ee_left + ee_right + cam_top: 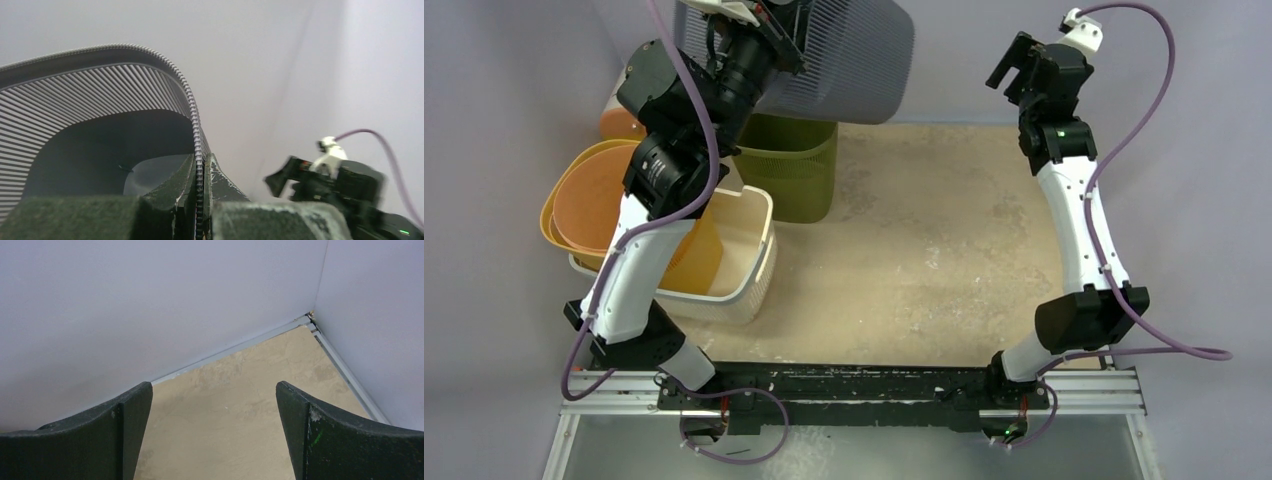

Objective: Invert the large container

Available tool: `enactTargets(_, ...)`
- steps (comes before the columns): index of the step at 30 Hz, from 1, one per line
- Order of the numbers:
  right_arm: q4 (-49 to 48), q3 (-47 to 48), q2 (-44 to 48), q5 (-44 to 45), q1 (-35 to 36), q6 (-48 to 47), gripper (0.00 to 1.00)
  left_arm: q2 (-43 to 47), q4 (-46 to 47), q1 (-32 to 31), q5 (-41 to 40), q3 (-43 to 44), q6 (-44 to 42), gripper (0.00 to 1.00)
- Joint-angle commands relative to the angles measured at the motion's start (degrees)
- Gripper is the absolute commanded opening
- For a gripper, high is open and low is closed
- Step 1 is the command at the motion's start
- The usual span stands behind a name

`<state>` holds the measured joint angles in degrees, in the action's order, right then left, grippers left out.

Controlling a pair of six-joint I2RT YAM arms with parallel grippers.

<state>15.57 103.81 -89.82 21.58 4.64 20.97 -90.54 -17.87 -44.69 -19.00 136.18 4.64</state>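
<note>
Left fingers [172,192] clamped shut on the rim of the grey ribbed container [849,60], rim wall pinched between both pads. Container is up off the counter [924,260], upper centre of the top view, tipped over sideways, ribbed outer wall showing; the left wrist view looks into its dark inside. Right fingers [125,432] spread wide with nothing between them, raised at upper right of the top view, well apart from the container. Olive green basket [794,170] stands on the counter just under the container in frame. White basket [759,215] at left holds orange tub [594,200], under the left arm.
</note>
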Motion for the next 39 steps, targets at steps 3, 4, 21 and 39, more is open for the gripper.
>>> enactTargets(3, -4.25, -0.24, 1.67, 0.95, -1.74, 1.05, 0.95, -1.04, 10.80, -0.20, 16.91, 4.06, 9.21, 0.00)
enactTargets(4, -4.38, -0.92, 2.00, 1.14, -2.03, 1.12, 0.95, -1.58, 10.57, -0.22, 17.62, 3.80, 10.17, 0.00)
enactTargets(21, -7.85, -6.57, 7.11, 7.92, -7.43, -2.66, 0.95, -10.72, -6.10, -2.59, 20.01, -3.05, 7.89, 0.00)
enactTargets(39, -6.62, -16.75, 12.02, 2.82, -7.91, -1.93, 0.95, -19.20, -18.90, -12.33, 9.20, -9.05, 1.70, 0.00)
